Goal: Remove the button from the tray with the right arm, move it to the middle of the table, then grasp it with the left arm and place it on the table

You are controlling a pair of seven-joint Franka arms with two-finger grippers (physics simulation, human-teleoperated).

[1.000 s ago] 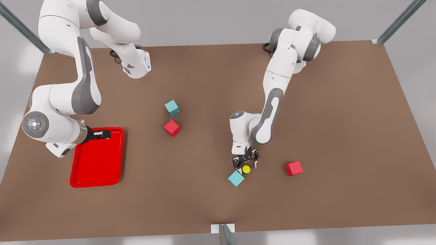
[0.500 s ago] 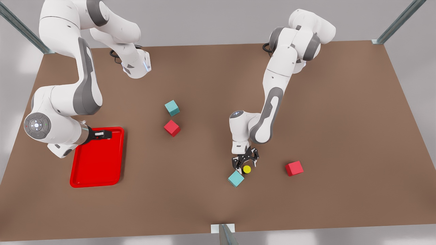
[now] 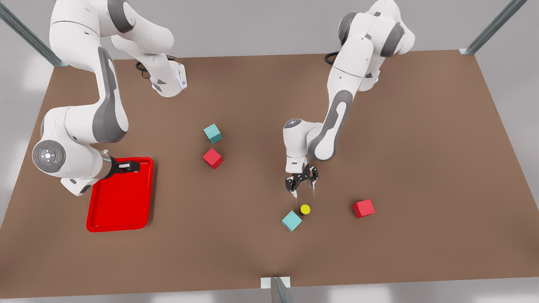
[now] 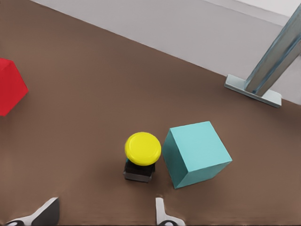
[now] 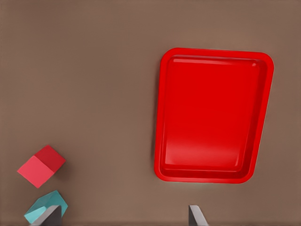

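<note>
Since a moment ago the left pincer (image 3: pixel 302 185) has risen off the button (image 3: pixel 305 209), which now stands alone on the worktop (image 3: pixel 421 147).

In the front view we see its yellow cap on a black base, just beside a teal cube (image 3: pixel 291 221), with the left pincer spread open and empty above it; the right pincer (image 3: pixel 126 166) sits over the far edge of the red tray (image 3: pixel 120 195), and we cannot tell how wide it stands. We count two teal cubes and two red cubes. In the left wrist view the button (image 4: pixel 141 156) stands upright almost touching the teal cube (image 4: pixel 196 153), a red cube (image 4: pixel 9 87) cut off at the edge. In the right wrist view the tray (image 5: pixel 214 115) lies bare.
</note>
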